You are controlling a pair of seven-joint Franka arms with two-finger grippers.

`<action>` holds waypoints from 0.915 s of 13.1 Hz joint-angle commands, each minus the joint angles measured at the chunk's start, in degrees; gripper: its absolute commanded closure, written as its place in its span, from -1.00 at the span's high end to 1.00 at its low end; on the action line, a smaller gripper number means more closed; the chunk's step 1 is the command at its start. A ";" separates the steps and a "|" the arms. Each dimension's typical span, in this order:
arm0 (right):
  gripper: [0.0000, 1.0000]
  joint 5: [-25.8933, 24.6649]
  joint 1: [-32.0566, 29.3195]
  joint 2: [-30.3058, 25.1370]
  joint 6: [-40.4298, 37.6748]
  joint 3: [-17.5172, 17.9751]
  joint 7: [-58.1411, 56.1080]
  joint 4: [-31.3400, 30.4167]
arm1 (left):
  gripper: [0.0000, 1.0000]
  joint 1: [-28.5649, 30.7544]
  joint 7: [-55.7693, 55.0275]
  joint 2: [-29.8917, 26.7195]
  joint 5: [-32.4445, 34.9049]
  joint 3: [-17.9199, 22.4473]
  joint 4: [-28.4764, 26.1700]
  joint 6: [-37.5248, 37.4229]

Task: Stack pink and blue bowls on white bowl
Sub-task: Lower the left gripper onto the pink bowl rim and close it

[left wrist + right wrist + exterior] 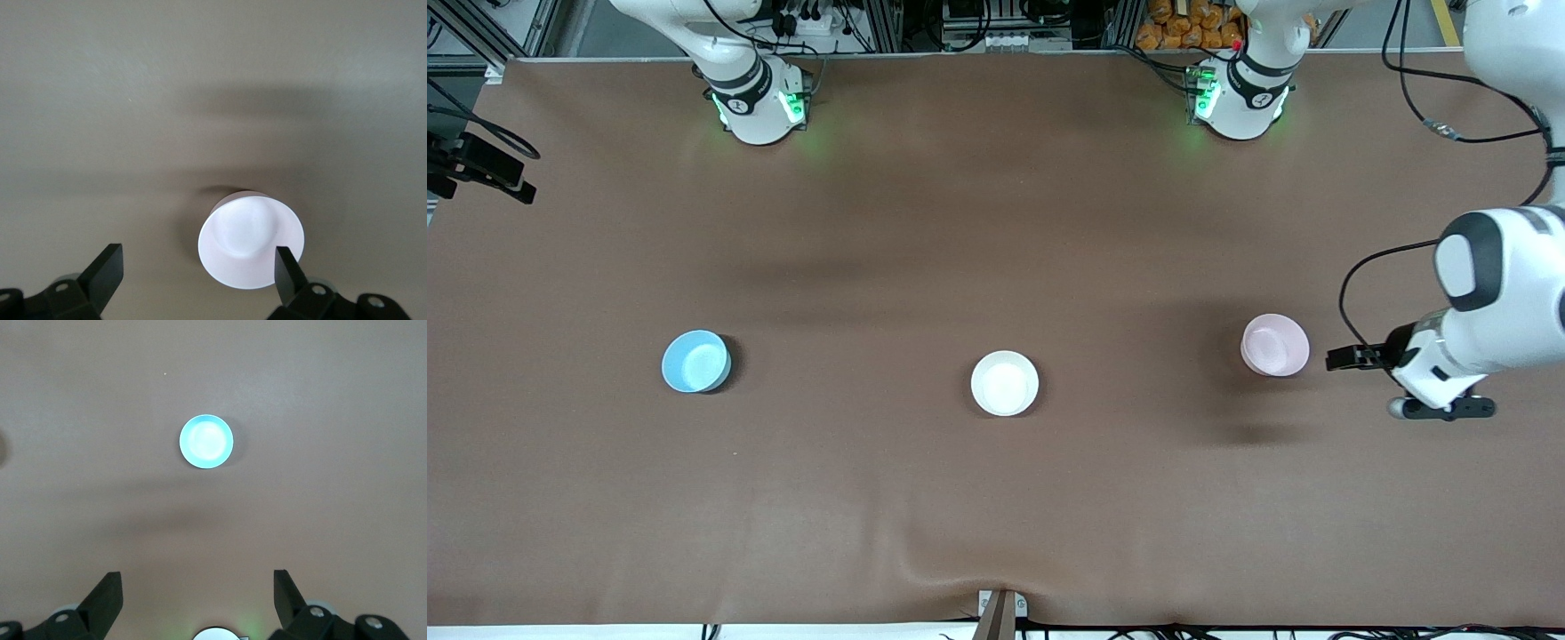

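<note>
The pale pink bowl (1275, 345) stands upright toward the left arm's end of the table. The white bowl (1005, 382) stands mid-table, and the sky blue bowl (695, 361) toward the right arm's end. All three stand apart in a row, empty. My left gripper (1443, 411) hangs open and empty above the table beside the pink bowl. In the left wrist view the gripper (199, 263) is open, and one fingertip (288, 267) overlaps the rim of the pink bowl (248, 237). My right gripper (198, 583) is open and empty, high above the table, with the blue bowl (206, 441) far below; it is at the left edge of the front view.
The brown table cover (996, 498) has a wrinkle at the edge nearest the front camera. Both arm bases (760, 102) (1240, 98) stand along the edge farthest from the front camera. My black right gripper hangs at the right arm's end.
</note>
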 commanded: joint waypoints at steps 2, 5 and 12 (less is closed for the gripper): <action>1.00 0.89 0.00 0.17 0.00 -0.03 -0.19 0.16 | 1.00 0.58 4.87 -1.12 0.33 -0.31 -9.84 11.10; 1.00 0.89 0.01 0.26 0.00 -0.03 -0.19 0.16 | 1.00 1.03 4.79 0.03 0.16 -0.31 -10.55 12.17; 1.00 0.89 0.09 0.61 0.00 -0.03 -0.19 -0.10 | 0.40 0.94 4.78 2.04 -0.20 -0.39 -15.12 18.14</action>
